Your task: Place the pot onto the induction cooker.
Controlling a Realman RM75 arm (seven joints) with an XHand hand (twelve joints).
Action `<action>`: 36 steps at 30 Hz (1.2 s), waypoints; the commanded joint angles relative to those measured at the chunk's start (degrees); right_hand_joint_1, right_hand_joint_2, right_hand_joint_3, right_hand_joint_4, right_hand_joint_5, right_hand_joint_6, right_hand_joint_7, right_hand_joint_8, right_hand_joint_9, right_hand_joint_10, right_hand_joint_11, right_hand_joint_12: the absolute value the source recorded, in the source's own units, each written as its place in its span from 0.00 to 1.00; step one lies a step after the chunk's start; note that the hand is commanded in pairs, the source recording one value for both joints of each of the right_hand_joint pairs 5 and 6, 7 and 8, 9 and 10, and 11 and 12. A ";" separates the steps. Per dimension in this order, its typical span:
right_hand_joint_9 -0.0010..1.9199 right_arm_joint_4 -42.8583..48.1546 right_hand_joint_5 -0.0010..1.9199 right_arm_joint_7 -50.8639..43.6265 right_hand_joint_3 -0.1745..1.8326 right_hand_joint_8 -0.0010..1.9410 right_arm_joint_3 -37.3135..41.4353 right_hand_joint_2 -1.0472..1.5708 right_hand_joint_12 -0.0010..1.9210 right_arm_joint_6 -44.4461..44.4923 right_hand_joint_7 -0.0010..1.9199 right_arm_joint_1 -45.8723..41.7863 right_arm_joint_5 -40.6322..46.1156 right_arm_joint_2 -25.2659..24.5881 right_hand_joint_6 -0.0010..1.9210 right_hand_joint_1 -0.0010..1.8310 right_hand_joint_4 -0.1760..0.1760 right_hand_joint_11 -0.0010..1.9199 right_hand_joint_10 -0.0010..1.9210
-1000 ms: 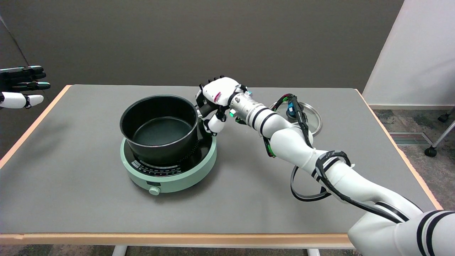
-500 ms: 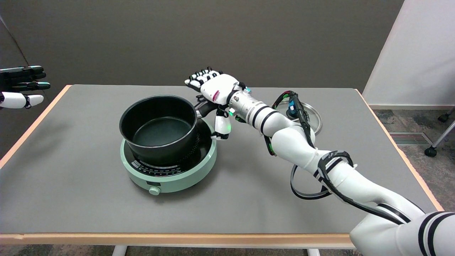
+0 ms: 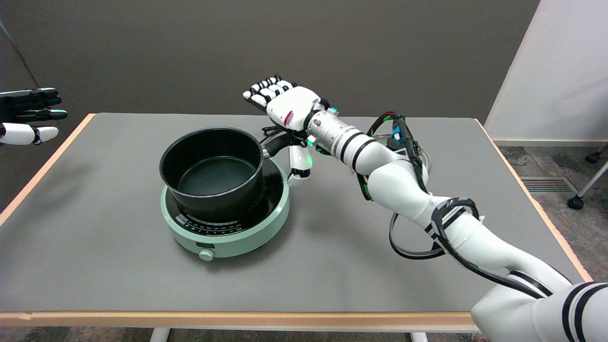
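Right hand (image 3: 288, 107) hovers over the pot handle (image 3: 279, 143), fingers spread, gripping nothing. Black pot (image 3: 212, 170) sits on mint-green induction cooker (image 3: 226, 213) w/ front knob (image 3: 206, 255); panel markings too small to read. Glass lid (image 3: 412, 156) behind the arm.

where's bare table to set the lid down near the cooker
Bare grey table lies left of and in front of the induction cooker, up to the near edge. Crowded: right of the pot, where the robot hand, arm and lid sit.
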 commanded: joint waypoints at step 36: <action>0.01 25.58 0.01 0.39 0.62 0.01 38.86 0.14 0.01 -2.60 0.01 -20.96 9.62 13.13 0.01 0.59 1.00 0.01 0.01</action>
